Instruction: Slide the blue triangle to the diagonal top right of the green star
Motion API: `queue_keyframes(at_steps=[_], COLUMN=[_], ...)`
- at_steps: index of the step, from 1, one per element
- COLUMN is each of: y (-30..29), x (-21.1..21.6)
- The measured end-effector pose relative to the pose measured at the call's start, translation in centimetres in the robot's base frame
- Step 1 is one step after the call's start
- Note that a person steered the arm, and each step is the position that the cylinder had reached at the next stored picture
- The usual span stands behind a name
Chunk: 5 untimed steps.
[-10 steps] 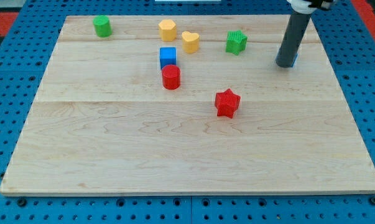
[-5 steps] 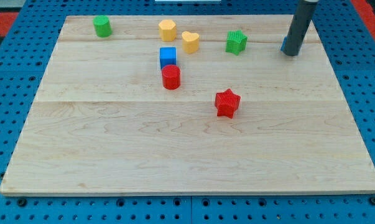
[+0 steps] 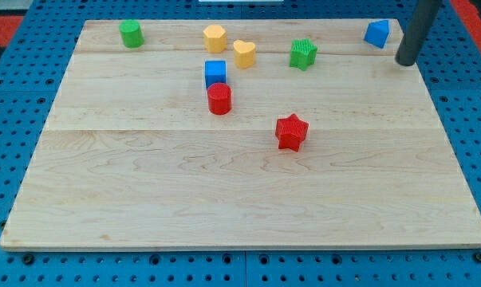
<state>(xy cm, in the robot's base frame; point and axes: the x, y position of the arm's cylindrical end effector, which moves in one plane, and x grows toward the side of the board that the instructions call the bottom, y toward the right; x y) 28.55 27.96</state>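
The blue triangle (image 3: 376, 33) lies near the board's top right corner, up and to the right of the green star (image 3: 302, 54). My tip (image 3: 405, 62) rests on the board near its right edge, just below and to the right of the blue triangle, a small gap apart from it. The rod rises out of the view's top.
A green cylinder (image 3: 131, 33) sits at the top left. A yellow hexagon (image 3: 214, 37) and a yellow heart (image 3: 243, 53) sit left of the green star. A blue cube (image 3: 215, 73) touches a red cylinder (image 3: 219, 99). A red star (image 3: 291, 131) lies mid-board.
My tip pushed the blue triangle up toward the top right corner, then moved right and apart from it. The other blocks have not moved.
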Motion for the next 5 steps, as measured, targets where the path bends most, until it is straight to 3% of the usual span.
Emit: queue_keyframes(at_steps=[2,5], y=[-2.2,-6.9], x=[-7.4,-9.3])
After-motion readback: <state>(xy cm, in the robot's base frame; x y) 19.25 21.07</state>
